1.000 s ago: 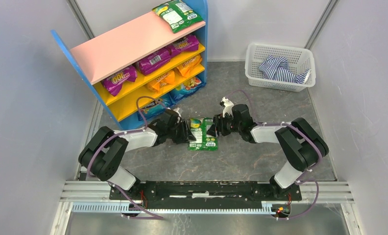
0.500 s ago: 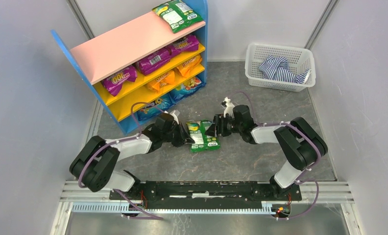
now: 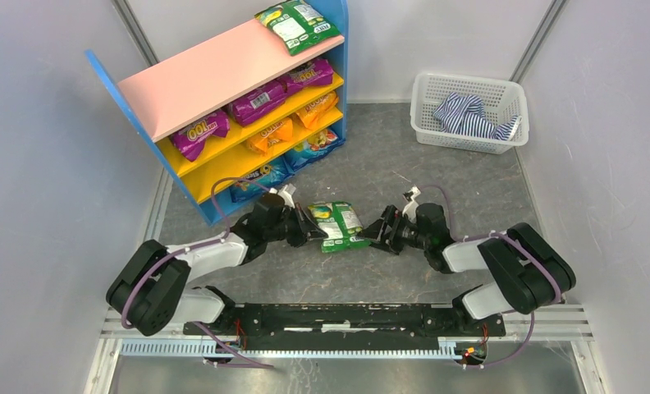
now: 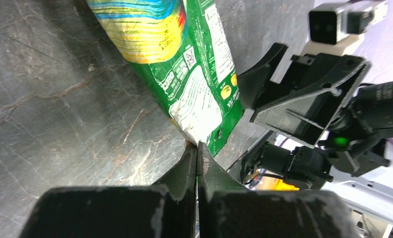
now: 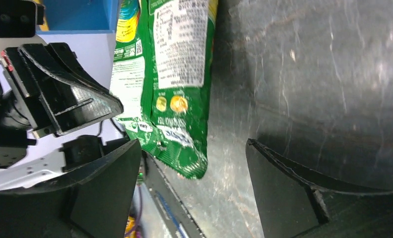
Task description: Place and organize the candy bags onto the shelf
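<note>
Currently left gripper (image 3: 313, 232) fingers pressed together, pinching green candy bag (image 3: 339, 224) by its corner on the table (image 3: 404, 164), near the shelf (image 3: 223, 74); right gripper (image 3: 379, 233) spread wide, empty, just beside bag.

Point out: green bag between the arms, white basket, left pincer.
green bag (image 3: 339, 223), top view, middle of its printed face.
white basket (image 3: 468, 79), top view, far rim.
left pincer (image 4: 197, 148), left wrist view, fingertips closed at the bag's edge.

Bare floor (image 3: 404, 164) centre-right of the top view is the easy lane. Shelf (image 3: 223, 74) walls off the upper left, basket (image 3: 461, 141) the upper right. Mid-frame, left gripper (image 3: 312, 230) and right gripper (image 3: 381, 234) crowd the green candy bag (image 3: 338, 226) from both sides.
</note>
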### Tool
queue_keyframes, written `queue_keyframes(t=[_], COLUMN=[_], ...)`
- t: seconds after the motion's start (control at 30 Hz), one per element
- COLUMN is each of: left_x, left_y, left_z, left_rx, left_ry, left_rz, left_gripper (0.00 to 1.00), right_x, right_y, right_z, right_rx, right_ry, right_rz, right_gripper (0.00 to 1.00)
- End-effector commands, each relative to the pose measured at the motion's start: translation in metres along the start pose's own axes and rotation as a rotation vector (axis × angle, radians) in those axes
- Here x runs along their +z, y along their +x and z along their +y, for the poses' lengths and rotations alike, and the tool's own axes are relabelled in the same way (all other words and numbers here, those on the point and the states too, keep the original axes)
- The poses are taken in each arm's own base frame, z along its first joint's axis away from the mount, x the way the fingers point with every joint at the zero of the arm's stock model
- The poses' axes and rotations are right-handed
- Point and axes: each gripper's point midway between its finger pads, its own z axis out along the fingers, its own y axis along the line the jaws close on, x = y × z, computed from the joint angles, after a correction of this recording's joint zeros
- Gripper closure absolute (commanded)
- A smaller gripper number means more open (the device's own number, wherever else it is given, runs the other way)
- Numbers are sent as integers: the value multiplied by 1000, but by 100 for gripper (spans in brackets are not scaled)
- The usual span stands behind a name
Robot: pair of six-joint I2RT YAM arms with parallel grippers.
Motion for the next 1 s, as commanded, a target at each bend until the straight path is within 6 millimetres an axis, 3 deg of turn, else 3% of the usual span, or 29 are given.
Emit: queue_keyframes(t=[0.0, 0.13, 0.33, 0.53, 0.67, 0.87, 0.97], left_x=[-8, -9, -7, -5, -4, -1, -5], left_y=[-11, -12, -8, -6, -6, 2, 5], left_z=[-34, -39, -40, -38, -41, -34, -32], left_rx=[-38, -58, -99, -115, -102, -100, -76], left_ry=[128, 151, 174, 191, 198, 172, 159], left_rz=[-44, -50, -46, -50, -54, -19, -8], left_gripper=[98, 98, 98, 98, 98, 97, 86], right_x=[-8, -2, 4, 18, 25, 33, 35], right_y=[4, 7, -16, -24, -25, -31, -34], right_z=[12, 27, 58, 89, 89, 66, 56], right_rx=[143, 172, 254, 401, 418, 375, 381], right_ry=[-54, -94, -207, -310, -275, -129, -98], right_rz=[-44, -57, -205, -234, -266, -320, -349], right_gripper=[16, 18, 22, 29, 31, 45, 54])
